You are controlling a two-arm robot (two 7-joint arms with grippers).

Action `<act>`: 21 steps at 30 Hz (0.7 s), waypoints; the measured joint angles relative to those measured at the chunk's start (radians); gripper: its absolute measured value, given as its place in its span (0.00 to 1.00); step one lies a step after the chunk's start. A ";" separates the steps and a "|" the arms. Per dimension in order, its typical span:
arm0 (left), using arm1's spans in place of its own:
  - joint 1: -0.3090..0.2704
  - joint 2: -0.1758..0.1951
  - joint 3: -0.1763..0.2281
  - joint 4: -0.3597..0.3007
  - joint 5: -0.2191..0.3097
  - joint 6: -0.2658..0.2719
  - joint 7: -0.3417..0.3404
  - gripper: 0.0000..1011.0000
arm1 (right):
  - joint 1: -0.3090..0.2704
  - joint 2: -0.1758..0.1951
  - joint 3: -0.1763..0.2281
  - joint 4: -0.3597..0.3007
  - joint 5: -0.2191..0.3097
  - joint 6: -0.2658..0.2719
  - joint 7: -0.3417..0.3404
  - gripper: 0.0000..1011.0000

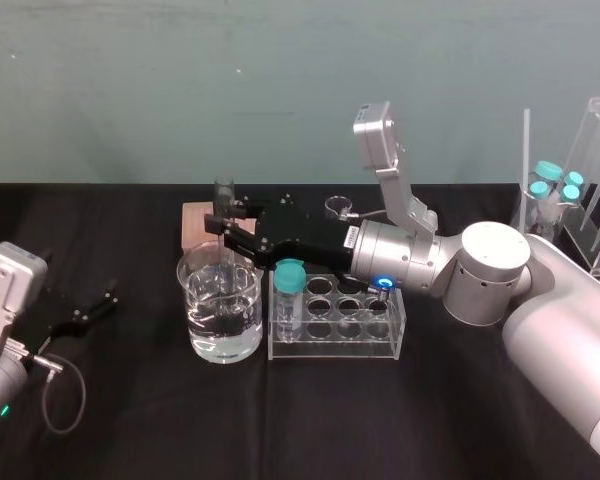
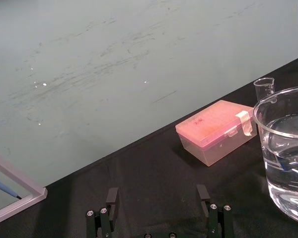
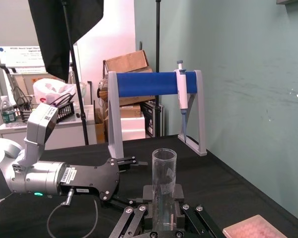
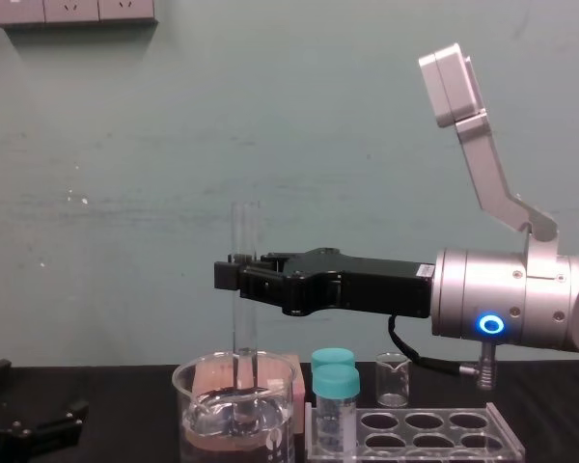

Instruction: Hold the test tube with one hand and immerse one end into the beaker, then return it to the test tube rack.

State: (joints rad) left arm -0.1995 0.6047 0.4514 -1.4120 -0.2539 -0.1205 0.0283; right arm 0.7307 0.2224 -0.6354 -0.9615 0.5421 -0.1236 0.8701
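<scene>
Head view: the right claw point(image 1: 223, 222) is pinched on the test tube point(image 1: 225, 188) a little below its open mouth, directly above the beaker point(image 1: 198, 320). The tube stands upright, long axis vertical and mouth up, with its lower part running down inside the beaker. The right arm point(image 1: 480, 270) reaches in roughly level from the beaker's right. It passes over the test tube rack point(image 1: 380, 345), which stands just right of the beaker with a teal-capped vial point(image 1: 288, 290) at the end nearest it. The left claw point(image 1: 92, 308) lies low on the tabletop point(image 1: 130, 420), well left of the beaker, spread and holding nothing.

Left wrist view: the left claw's fingers point(image 2: 111, 196) stand wide apart with bare tabletop between them. The beaker point(image 2: 268, 163) is part full of clear water, and a pink box point(image 2: 216, 131) sits just beyond it.

Right wrist view: the right claw's fingers point(image 3: 136, 218) close on the test tube point(image 3: 164, 173) from both sides. The tube rises straight between them, open at the top.

Chest view: the right claw point(image 4: 239, 275) grips the test tube point(image 4: 244, 231) on its upper part. The tube's rounded lower end is under the water in the beaker point(image 4: 185, 405), and its mouth stands high above the beaker's rim. The black claw body and silver wrist point(image 4: 502, 294) lie horizontal to the beaker's right, above the rack point(image 4: 463, 429), with the blue ring lit.
</scene>
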 joint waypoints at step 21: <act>0.000 0.000 0.000 0.000 0.000 0.000 0.000 0.99 | -0.001 0.059 0.047 -0.168 0.018 -0.038 -0.029 0.24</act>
State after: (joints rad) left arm -0.1995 0.6047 0.4514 -1.4120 -0.2539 -0.1205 0.0283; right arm 0.7297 0.2812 -0.5879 -1.1298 0.5598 -0.1618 0.8415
